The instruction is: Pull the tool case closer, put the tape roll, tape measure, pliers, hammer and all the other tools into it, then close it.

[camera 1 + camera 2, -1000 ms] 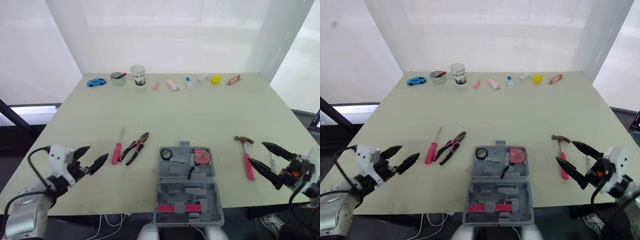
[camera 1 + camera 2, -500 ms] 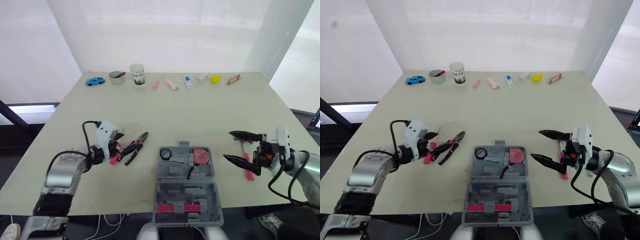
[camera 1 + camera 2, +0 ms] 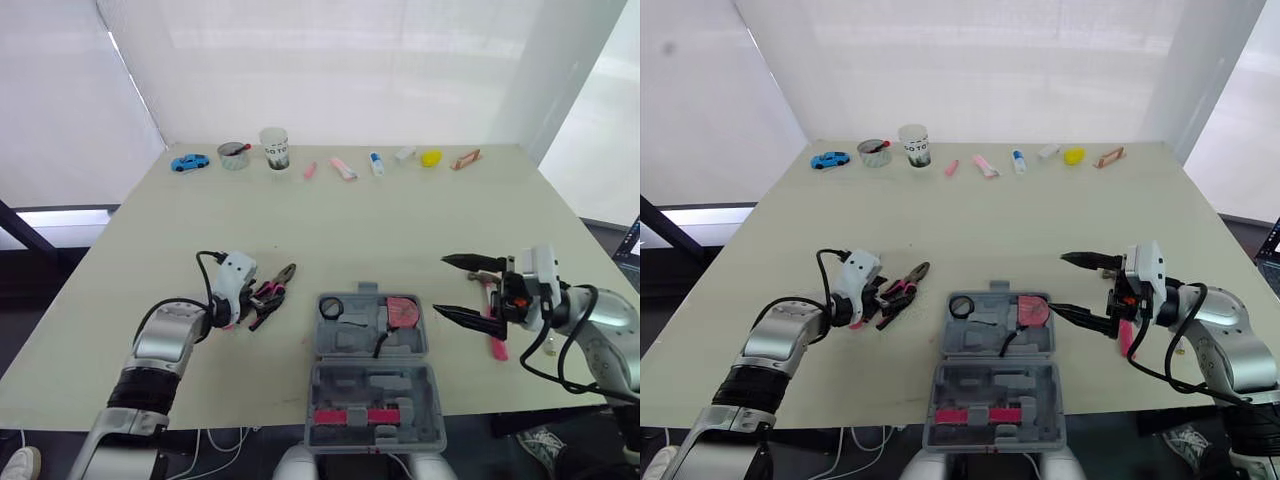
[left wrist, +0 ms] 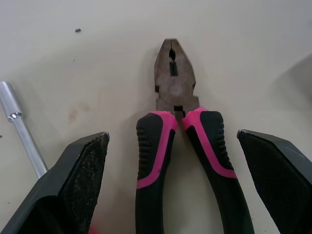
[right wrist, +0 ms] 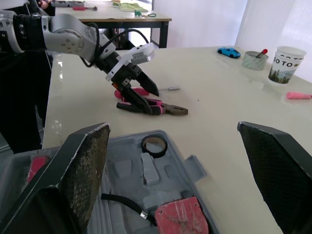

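1. So, the tool case (image 3: pixel 375 370) sits open at the near edge of the table (image 3: pixel 400 220), centre. The tape roll (image 3: pixel 333 308) and tape measure (image 3: pixel 404 311) are already seated in its far half.
2. The pliers (image 4: pixel 178 126) lie flat just left of the case, nose pointing far-right. The screwdriver (image 4: pixel 22 136) lies beside them, further left.
3. Our left gripper (image 4: pixel 170 139) has its fingers apart, one outside each pliers handle. We read that as lined up to pinch both handles, so the pliers lift closed.
4. Our right gripper (image 3: pixel 441 285) is spread wide and holds nothing. It hovers between the case's right edge and the hammer (image 3: pixel 496 342), which lies on the table right of the case. It's likely staged to take the pliers from our left gripper.
5. Left to do: load the pliers, screwdriver and hammer, then shut the lid.
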### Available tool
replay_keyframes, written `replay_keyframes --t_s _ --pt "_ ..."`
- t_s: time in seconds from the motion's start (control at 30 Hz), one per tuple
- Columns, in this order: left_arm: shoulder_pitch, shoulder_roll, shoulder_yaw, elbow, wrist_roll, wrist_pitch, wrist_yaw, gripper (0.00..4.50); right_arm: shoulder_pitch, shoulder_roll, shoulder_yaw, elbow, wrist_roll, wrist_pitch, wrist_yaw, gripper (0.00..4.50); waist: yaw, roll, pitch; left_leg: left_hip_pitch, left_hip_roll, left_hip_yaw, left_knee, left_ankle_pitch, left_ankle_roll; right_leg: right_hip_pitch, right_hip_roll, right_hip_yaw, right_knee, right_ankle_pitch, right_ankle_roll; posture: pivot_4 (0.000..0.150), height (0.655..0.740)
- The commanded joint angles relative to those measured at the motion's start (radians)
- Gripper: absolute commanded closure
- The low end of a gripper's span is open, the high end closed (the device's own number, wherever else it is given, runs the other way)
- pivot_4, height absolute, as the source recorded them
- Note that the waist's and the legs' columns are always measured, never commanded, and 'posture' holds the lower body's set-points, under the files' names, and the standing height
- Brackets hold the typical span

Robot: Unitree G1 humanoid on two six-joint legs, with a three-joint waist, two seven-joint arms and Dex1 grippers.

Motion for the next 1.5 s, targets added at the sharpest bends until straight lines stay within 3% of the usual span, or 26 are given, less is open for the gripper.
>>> replay_keyframes --t_s 0.03,0.23,0.37,0.4,0.67,1.03,1.27,1.37,1.5 --pt "-0.012 -0.018 -0.017 0.022 0.018 -0.034 -0.009 0.00 -0.027 0.001 -0.009 -0.005 0.007 -0.014 0.012 0.10 0.000 0.000 0.000 0.000 0.000 0.000 0.000 0.000 0.000 0.000 0.000 0.000 0.000 0.000 0.000 0.150 0.7400" --pt "-0.036 -0.042 -0.014 0.081 0.029 -0.061 -0.023 0.00 -0.035 0.005 0.001 0.000 0.001 -0.016 0.025 0.10 0.006 0.000 0.000 0.001 0.000 0.000 0.001 0.000 0.000 0.000 0.000 0.000 0.002 0.000 0.000 0.150 0.7400" --pt "-0.025 -0.055 -0.009 0.090 0.029 -0.073 -0.026 1.87 -0.038 0.013 0.000 0.011 0.001 -0.018 0.024 0.00 0.007 0.000 0.000 0.001 0.000 0.000 0.002 0.000 0.000 0.001 0.000 0.000 0.003 0.000 0.000 0.150 0.7400" --pt "-0.020 -0.058 -0.007 0.088 0.028 -0.076 -0.026 1.94 -0.037 0.015 -0.001 0.012 0.002 -0.018 0.023 0.00 0.007 0.000 0.000 0.001 0.000 0.000 0.002 0.000 0.000 0.001 0.000 0.000 0.003 0.000 0.000 0.150 0.7400" --pt "-0.041 -0.051 0.012 0.077 0.037 -0.170 -0.048 1.93 -0.033 0.019 0.019 0.008 -0.020 -0.014 0.031 0.00 0.008 0.000 0.000 0.001 0.000 0.000 0.002 0.000 0.000 0.001 0.000 0.000 0.003 0.000 0.000 0.150 0.7400" --pt "-0.242 0.103 -0.125 -0.058 0.027 -0.236 -0.487 1.93 -0.151 0.042 0.108 -0.016 -0.109 0.152 -0.149 0.00 0.004 -0.002 0.002 -0.001 0.000 0.000 0.002 0.000 0.000 -0.001 0.000 0.000 0.002 0.000 0.000 0.150 0.7400" --pt "-0.404 0.060 -0.196 -0.017 0.010 -0.245 -0.664 1.93 -0.250 0.047 0.220 -0.020 -0.232 0.220 -0.209 0.00 0.001 -0.002 0.002 -0.005 0.000 -0.001 0.002 0.000 0.000 -0.005 0.001 0.000 0.002 0.000 0.000 0.150 0.7400" --pt "-0.432 0.042 -0.219 -0.013 0.013 -0.247 -0.710 1.93 -0.283 0.049 0.251 -0.023 -0.254 0.253 -0.217 0.00 0.000 -0.002 0.002 -0.015 0.000 -0.002 0.005 0.000 0.000 -0.015 0.001 0.000 0.005 0.000 0.000 0.150 0.7400" --pt "-0.463 0.008 -0.243 -0.009 0.010 -0.244 -0.754 1.93 -0.332 0.060 0.309 -0.036 -0.281 0.313 -0.216 0.00 -0.003 -0.002 0.003 -0.016 0.000 -0.002 0.006 0.000 0.000 -0.016 0.002 0.000 0.005 0.000 0.000 0.150 0.7400"
